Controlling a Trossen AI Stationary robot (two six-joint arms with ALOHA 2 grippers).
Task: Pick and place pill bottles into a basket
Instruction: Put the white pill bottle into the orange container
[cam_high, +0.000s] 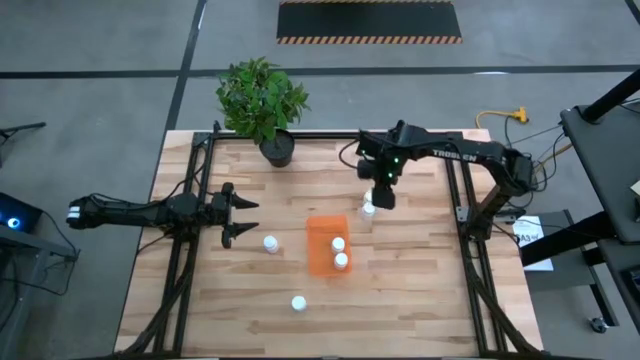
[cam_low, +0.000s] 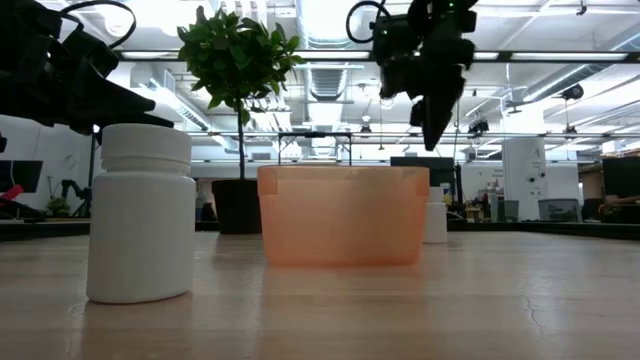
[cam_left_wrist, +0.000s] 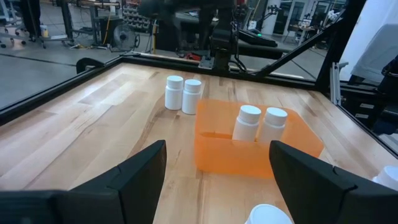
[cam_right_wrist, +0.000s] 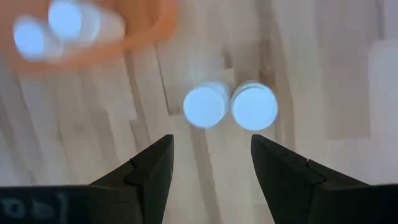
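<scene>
Wooden tabletop (cam_high: 400, 290) held the basket (cam_high: 327, 243) with two pill bottles (cam_high: 340, 253) inside; your overhead view partly hid what the right wrist view showed: two bottles (cam_right_wrist: 230, 106) touching, beneath the right gripper (cam_right_wrist: 211, 163), jaws parted, empty. Left gripper (cam_high: 240, 215) hovered spread wide, grasping nothing, near another bottle (cam_high: 270, 243).

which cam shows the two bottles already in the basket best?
Left wrist view: both bottles in the basket stand upright, side by side, clear above the orange basket wall. High view shows only their caps. Right wrist view shows them blurred at the picture's edge. In the low view I can't make them out.
</scene>
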